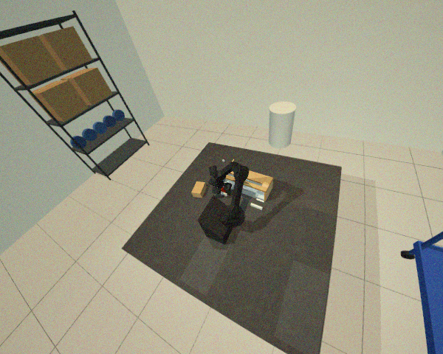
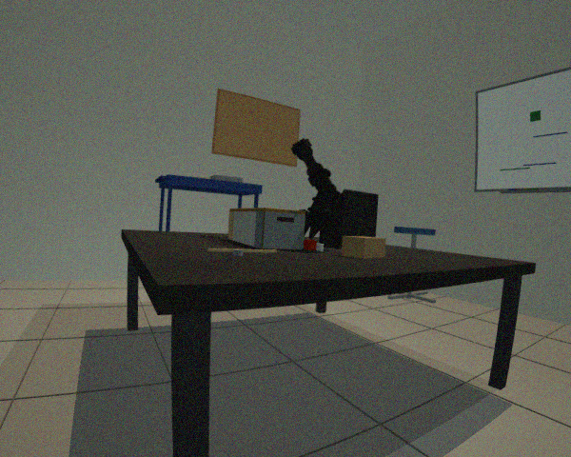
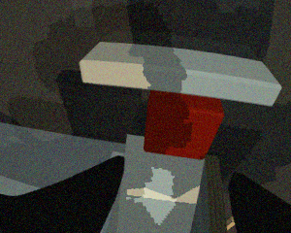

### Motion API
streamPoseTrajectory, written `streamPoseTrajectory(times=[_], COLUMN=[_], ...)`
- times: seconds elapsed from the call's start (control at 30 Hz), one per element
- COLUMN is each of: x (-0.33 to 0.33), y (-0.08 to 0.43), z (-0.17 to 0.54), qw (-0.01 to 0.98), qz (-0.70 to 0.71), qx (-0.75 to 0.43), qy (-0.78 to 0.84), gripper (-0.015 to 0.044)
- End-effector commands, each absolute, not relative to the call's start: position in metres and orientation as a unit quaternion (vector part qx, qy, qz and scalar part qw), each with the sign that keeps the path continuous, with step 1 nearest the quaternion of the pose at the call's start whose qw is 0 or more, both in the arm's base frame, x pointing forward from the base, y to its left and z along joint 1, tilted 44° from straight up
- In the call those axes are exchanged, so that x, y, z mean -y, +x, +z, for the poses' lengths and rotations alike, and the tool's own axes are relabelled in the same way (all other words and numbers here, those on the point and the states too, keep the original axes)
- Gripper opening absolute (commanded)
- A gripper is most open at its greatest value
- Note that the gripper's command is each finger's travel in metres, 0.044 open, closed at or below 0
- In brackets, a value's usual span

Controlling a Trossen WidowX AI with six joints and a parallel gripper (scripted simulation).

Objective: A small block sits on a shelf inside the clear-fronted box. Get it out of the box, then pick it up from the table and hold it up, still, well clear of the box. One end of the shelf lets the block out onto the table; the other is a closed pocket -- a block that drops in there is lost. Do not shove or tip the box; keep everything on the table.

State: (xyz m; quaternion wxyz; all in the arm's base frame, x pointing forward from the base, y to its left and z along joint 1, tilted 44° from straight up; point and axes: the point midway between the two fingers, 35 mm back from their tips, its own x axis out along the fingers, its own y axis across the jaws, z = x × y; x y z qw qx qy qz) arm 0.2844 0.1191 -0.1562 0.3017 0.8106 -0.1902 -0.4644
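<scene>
The red block (image 1: 223,190) (image 2: 309,245) (image 3: 184,123) is outside the box, low at the table beside its end. A white bar (image 2: 320,247) (image 3: 223,80) lies along its far side. The clear-fronted box (image 1: 266,183) (image 2: 281,234) stands upright. A grey strip reaches up to the block's near side in the wrist view. My gripper (image 2: 308,236) (image 3: 178,173) is partly open and empty, low by the box's end. In the wrist view its fingertips are left and right of the strip, short of the block. Whether the fingers touch the box is unclear.
A wooden block (image 1: 198,189) (image 2: 363,247) stands on the table (image 1: 290,236) beyond the red block. Another white bar (image 1: 256,206) lies before the box. A thin wooden stick (image 2: 248,249) and a small grey piece (image 2: 237,253) lie behind it. A black box (image 1: 215,220) (image 2: 360,213) stands beside the arm's base.
</scene>
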Motion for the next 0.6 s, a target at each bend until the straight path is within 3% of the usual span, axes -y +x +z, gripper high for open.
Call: streamPoseTrajectory(times=[0.0,0.53,0.57], x=[-0.108,-0.096,-0.096], y=[0.281,0.282,0.282], z=[-0.164,-0.177,-0.177], qw=[0.310,0.310,0.310], qz=[-0.467,-0.467,-0.467], qx=[0.193,0.194,0.194], qy=[0.805,0.805,0.805], gripper=[0.0285,0.0285,0.0259])
